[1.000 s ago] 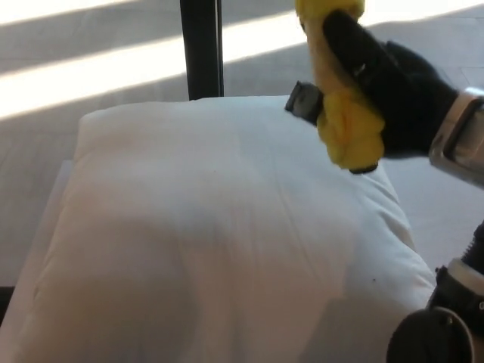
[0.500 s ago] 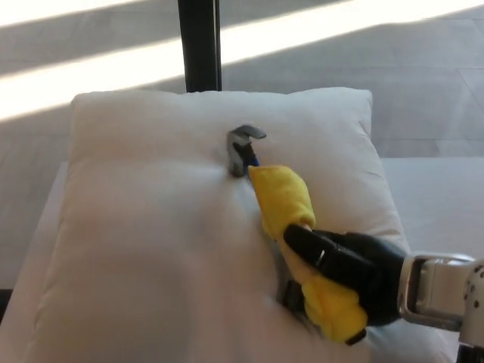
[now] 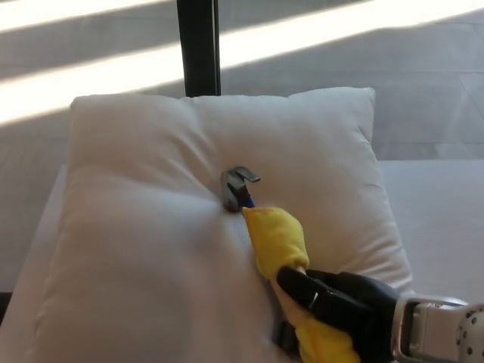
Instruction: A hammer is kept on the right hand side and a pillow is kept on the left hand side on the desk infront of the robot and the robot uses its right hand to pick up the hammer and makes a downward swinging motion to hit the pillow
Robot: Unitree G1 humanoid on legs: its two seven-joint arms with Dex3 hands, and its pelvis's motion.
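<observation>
One hand (image 3: pixel 340 302) shows in the head view, the robot's right, coming in from the lower right corner with its black fingers (image 3: pixel 302 286) wrapped around the yellow-covered handle of the hammer (image 3: pixel 261 227). The grip sits on the lower part of the handle, and the yellow covering looks soft and wrinkled, possibly a cloth or foam sleeve, though the view is too blurred to be sure. A silver wrist section (image 3: pixel 423 333) follows behind the hand at the picture's bottom right edge.

The hammer lies slanted, its handle running up and to the left from the hand. Its grey metal head (image 3: pixel 236 187) is pressed into the pillow (image 3: pixel 151 227) near the pillow's middle, a little above centre, and the white fabric dips and creases around the spot where the head touches. A short bit of blue shows just where the head meets the yellow handle.

The pillow is large, white and square, and it fills most of the picture. It rests on a pale table (image 3: pixel 439 219), whose bare surface shows to the right of the pillow and as a thin strip along the left side. Behind the table a dark upright post (image 3: pixel 198 45) stands on a grey floor (image 3: pixel 378 76) crossed by bright bands of sunlight.
</observation>
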